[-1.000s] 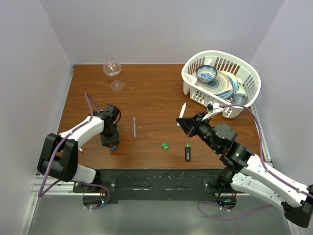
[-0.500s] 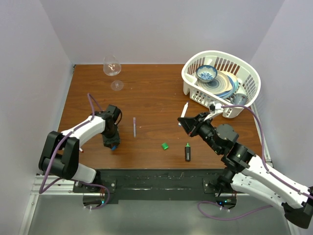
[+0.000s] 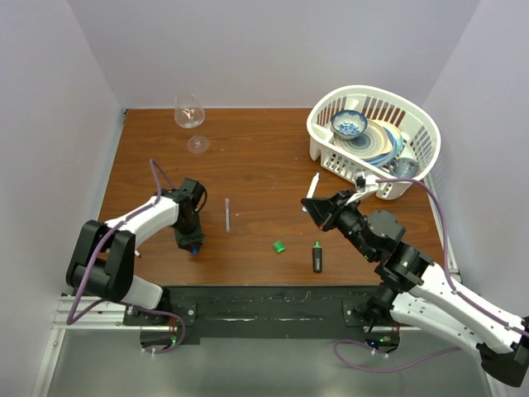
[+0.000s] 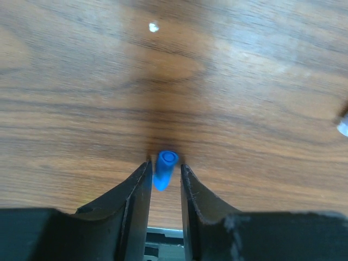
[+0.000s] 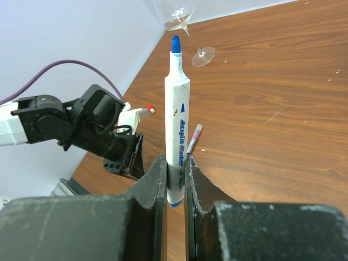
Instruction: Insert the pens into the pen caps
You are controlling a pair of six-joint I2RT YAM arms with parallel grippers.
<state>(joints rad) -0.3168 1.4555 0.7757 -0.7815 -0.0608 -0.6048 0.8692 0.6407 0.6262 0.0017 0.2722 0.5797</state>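
While we look down on the wooden table [image 3: 264, 157], walls close it on the left, far and right sides, and the arms' bases line the near edge. The white basket [image 3: 324, 147] fills the far right corner. A wine glass [image 3: 189, 112] stands upright at the far left, near the far wall. Between them we have a broad stretch of bare wood through the middle.

The right gripper [image 5: 174, 174] sits just near of the basket's rim, clamped on the white pen [image 5: 176, 109], blue tip pointing up and away from the fingers.

Over on the left, the left gripper [image 3: 190, 241] points down at the wood with bare table all round it. Its jaws stand narrow on either side of the blue cap [image 4: 164, 169]. We cannot tell whether they press on it.

The purple-grey pen [image 3: 227, 213] lies just right of that arm. The black marker [image 3: 317, 258] lies close to the near edge, with the green cap [image 3: 279, 246] just to its left.
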